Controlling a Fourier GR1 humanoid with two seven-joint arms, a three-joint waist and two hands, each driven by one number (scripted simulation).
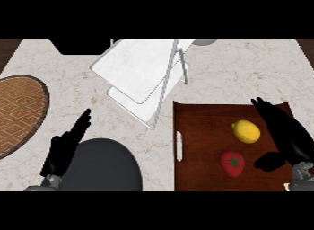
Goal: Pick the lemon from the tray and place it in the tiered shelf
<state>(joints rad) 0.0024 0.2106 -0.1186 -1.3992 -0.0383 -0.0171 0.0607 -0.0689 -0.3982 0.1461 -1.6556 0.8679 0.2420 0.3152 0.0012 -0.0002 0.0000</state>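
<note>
Near edge of the tray cut off

Head view. Left hand: enters from the lower left edge, fingers straight and held together, pointing up and slightly right, holding nothing. Right hand: enters from the lower right corner, fingers extended and pointing up and left, thumb jutting out toward the left, nothing grasped. Grey wrist sections show at both lower corners.
</note>
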